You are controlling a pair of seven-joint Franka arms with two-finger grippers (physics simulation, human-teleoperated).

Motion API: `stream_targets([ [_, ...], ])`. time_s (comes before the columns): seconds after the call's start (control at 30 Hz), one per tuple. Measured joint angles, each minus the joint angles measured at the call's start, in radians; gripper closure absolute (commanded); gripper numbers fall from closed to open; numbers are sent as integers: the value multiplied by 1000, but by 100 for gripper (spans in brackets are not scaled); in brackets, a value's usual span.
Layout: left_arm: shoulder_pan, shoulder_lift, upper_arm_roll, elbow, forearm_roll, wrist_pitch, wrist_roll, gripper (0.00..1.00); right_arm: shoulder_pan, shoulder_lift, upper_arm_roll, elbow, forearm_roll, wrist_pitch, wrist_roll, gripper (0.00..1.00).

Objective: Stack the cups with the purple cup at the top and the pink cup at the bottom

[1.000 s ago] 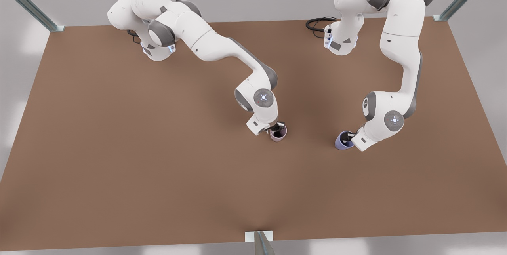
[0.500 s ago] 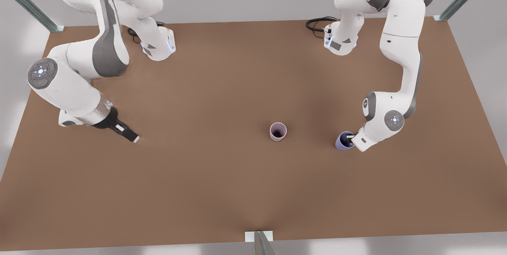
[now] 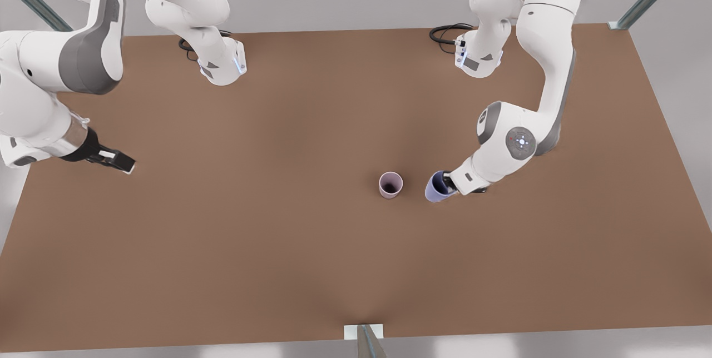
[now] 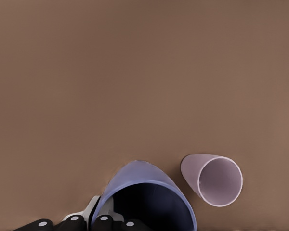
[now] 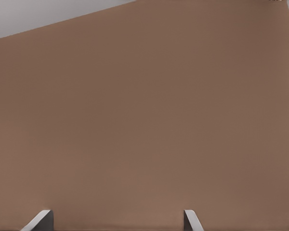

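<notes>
Brown tabletop (image 3: 278, 247) spans the scene. Near its middle the pink cup (image 3: 390, 185) stands upright and alone, mouth open to the camera. Just beside it, toward the front view's right, the purple cup (image 3: 436, 188) hangs tilted, its rim clenched by the left gripper (image 3: 448, 182), one finger inside the cup and one outside; the two cups do not touch. Well apart, at the front view's left edge, the right gripper (image 3: 119, 162) waits above bare table, fingers spread and holding nothing.
</notes>
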Motion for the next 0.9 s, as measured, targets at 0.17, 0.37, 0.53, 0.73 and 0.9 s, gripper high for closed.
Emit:
stream_targets([
  [0.17, -91, 13, -8, 45, -3, -45, -95, 79, -3, -3, -5, 2, -3, -13, -77, 0],
  [0.37, -152, 81, -8, 123, 5, -58, -203, 79, -10, -6, -30, 22, -5, -19, -146, 0],
  [0.53, -165, 105, -7, 127, 8, -59, -271, 79, -4, 1, -30, 23, -5, -17, -188, 0],
  [0.73, -165, 131, -5, 121, 20, -59, -331, 79, -6, 2, -33, 24, 2, -15, -225, 0],
  [0.9, -165, 143, -5, 121, 24, -58, -368, 76, -6, 8, -32, 24, 8, -9, -247, 0],
])
